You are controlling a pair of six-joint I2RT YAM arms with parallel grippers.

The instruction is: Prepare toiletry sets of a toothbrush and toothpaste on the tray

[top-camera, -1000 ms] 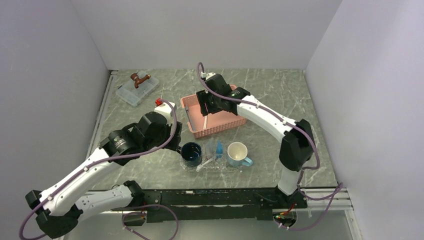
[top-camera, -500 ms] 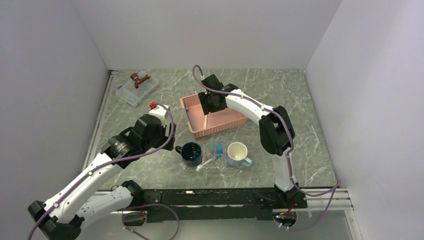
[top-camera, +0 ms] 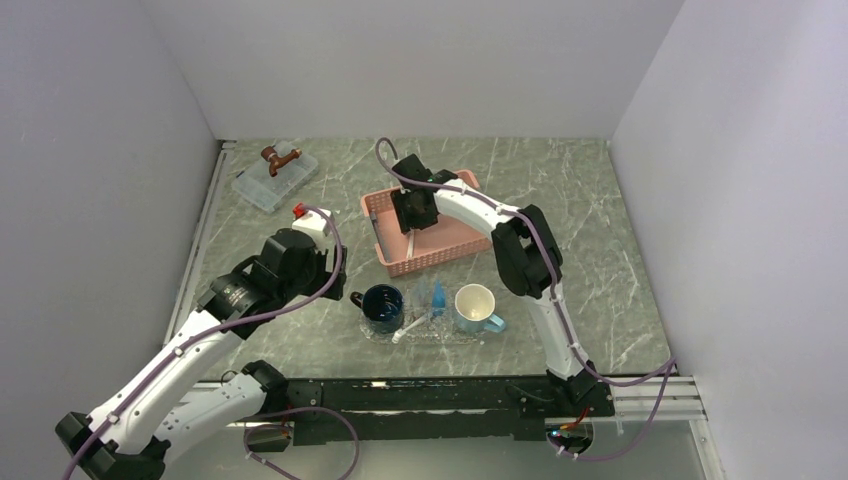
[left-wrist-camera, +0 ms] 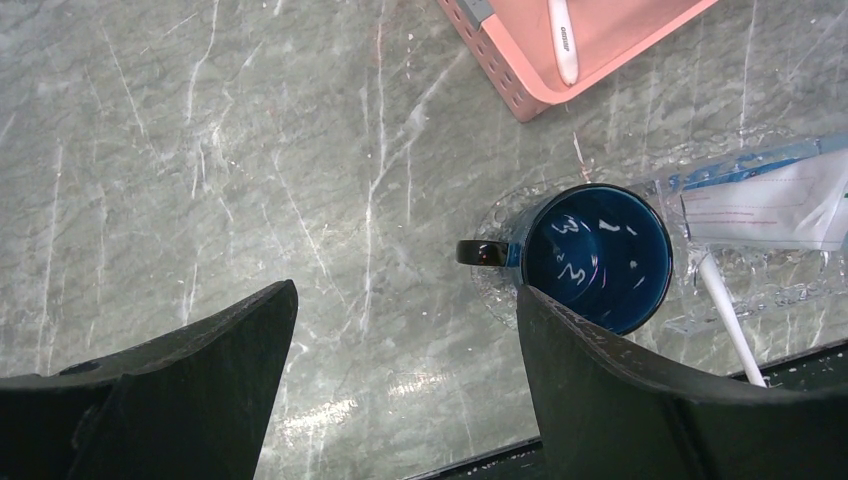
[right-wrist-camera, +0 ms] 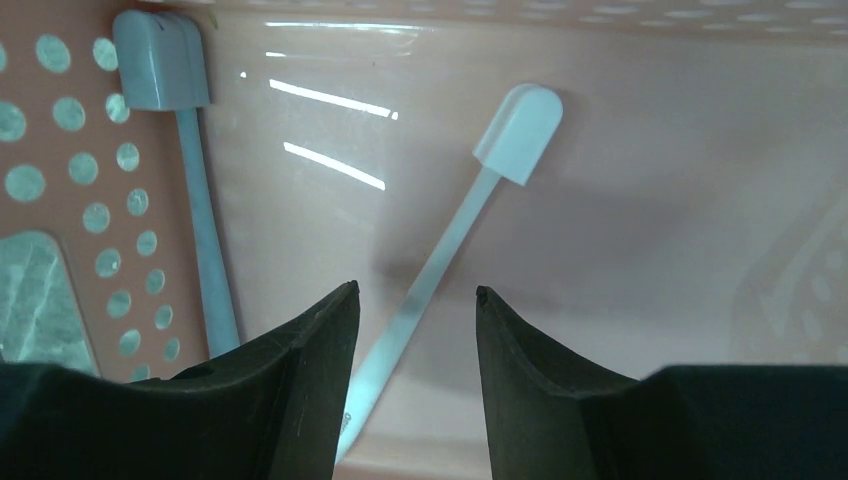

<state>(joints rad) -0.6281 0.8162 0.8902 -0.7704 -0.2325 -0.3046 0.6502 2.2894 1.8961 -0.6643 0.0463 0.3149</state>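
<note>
We saw right gripper [right-wrist-camera: 415, 320] jaws apart astride toothbrush [right-wrist-camera: 455, 228] in pink basket [right-wrist-camera: 650, 200] | left gripper [left-wrist-camera: 405, 295] spread wide near mug [left-wrist-camera: 598, 255]

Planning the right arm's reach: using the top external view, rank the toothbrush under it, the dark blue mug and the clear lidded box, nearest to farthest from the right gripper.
From the right gripper:
1. toothbrush, right under it, in the pink basket.
2. dark blue mug, toward the near edge.
3. clear lidded box, far left corner.
</note>
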